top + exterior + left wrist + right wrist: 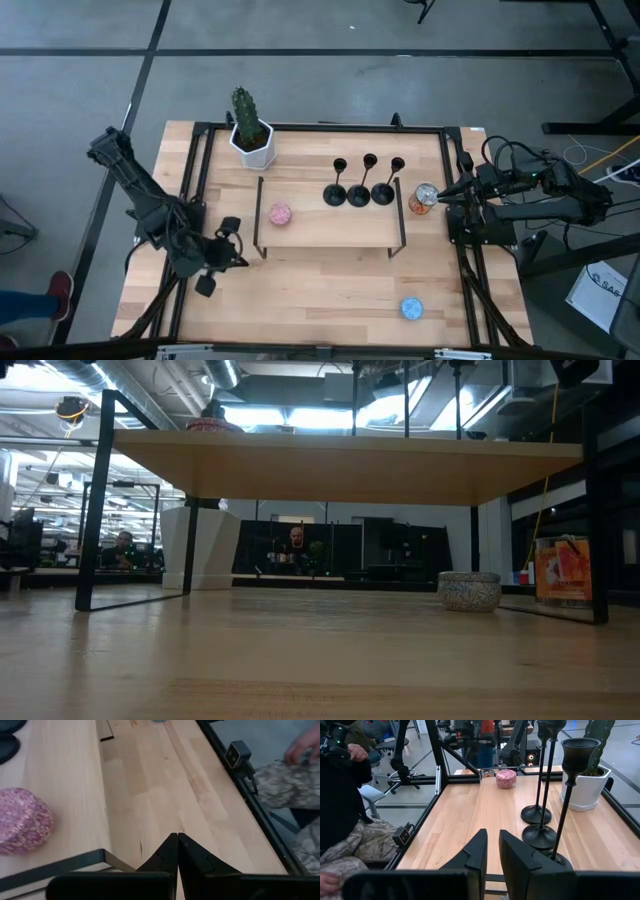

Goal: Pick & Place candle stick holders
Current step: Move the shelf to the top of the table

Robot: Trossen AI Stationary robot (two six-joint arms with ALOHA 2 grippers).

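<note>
Three black candle stick holders point(360, 185) stand in a row on their round bases on a raised wooden shelf point(320, 232). They also show in the right wrist view point(563, 795). My right gripper point(441, 194) hangs at the shelf's right end, pointing at the row. Its fingers point(492, 845) are a narrow gap apart and empty, and the nearest holder's base point(559, 858) is just ahead of them. My left gripper point(238, 250) is at the shelf's left near corner, shut point(177, 840) and empty.
A pink tin point(280, 213) lies on the shelf's left part. An orange can point(423, 198) stands on the table under my right gripper. There is a blue tin point(411, 308) near the front and a cactus in a white pot point(250, 135) at the far left. A seated person point(340, 805) is beyond the table's near edge.
</note>
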